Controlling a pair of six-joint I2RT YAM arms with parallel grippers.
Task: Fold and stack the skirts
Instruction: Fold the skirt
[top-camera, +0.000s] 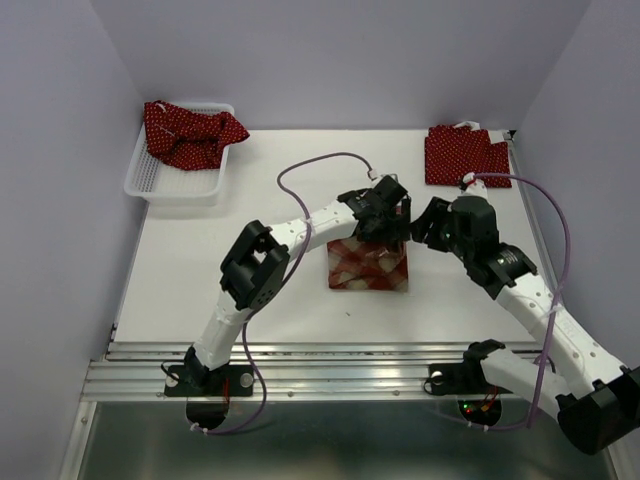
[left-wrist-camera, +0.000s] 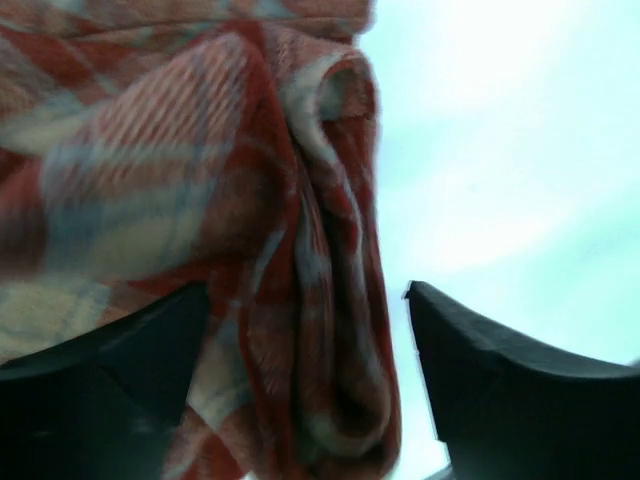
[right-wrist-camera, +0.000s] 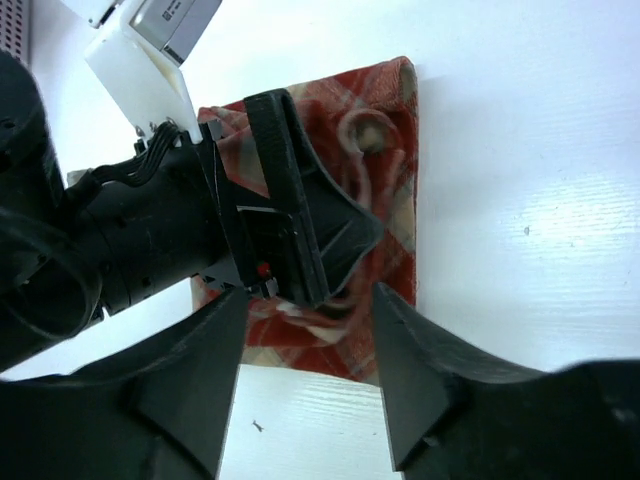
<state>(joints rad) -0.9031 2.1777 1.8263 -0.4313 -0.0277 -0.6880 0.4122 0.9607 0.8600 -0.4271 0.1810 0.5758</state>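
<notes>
The plaid skirt (top-camera: 368, 265) lies folded in a small rectangle at the table's middle. My left gripper (top-camera: 388, 218) hovers over its far edge, jaws open. In the left wrist view a thick fold of plaid skirt (left-wrist-camera: 320, 300) hangs between the fingers (left-wrist-camera: 520, 390), with a gap on the right side. My right gripper (top-camera: 428, 225) stands just right of it, open. Its fingers (right-wrist-camera: 420, 380) hang high above the table and grip nothing. One dotted skirt (top-camera: 190, 132) sits crumpled in the basket. Another dotted skirt (top-camera: 462, 155) lies folded at the back right.
A white mesh basket (top-camera: 160, 185) stands at the back left. The left gripper's black finger and white camera housing (right-wrist-camera: 150, 50) sit close in front of the right gripper. Purple cables loop above both arms. Walls enclose the table on three sides.
</notes>
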